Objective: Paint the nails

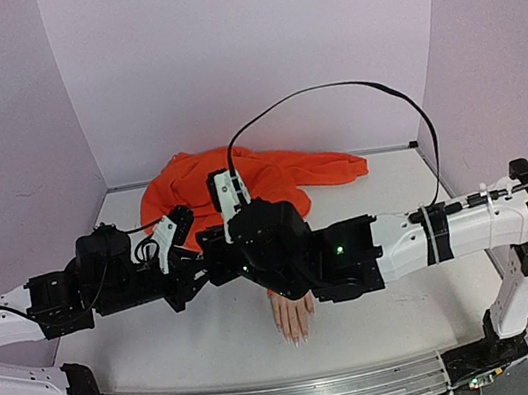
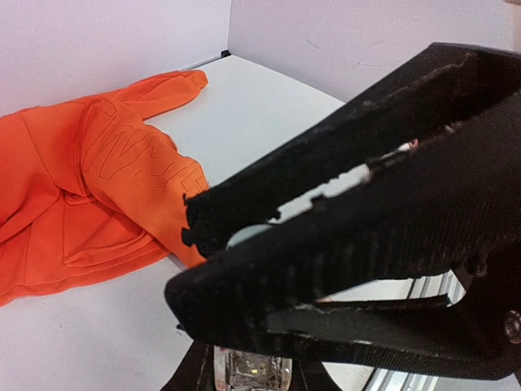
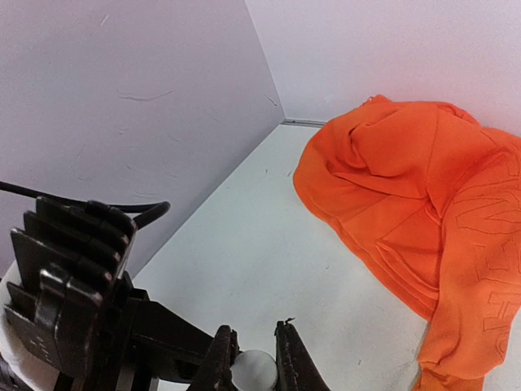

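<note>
Two grips set: left end effector (image 2: pixel 248 376) clamps the clear bottle (image 2: pixel 248 368), right end effector (image 3: pixel 254 358) pinches its white cap (image 3: pixel 254 371). Uncapping seems in hand; next, a steady counter-twist.

The white-and-black left arm (image 1: pixel 2 327) reaches in from the left and the white-and-black right arm (image 1: pixel 462 230) from the right. Both forearms lie roughly level, with the wrists meeting at centre. The black two-finger left claw (image 1: pixel 210 267) is closed on a small clear bottle (image 2: pixel 248 373). The black two-finger right claw (image 3: pixel 252 334) pinches the round white cap (image 3: pixel 254 368).
</note>
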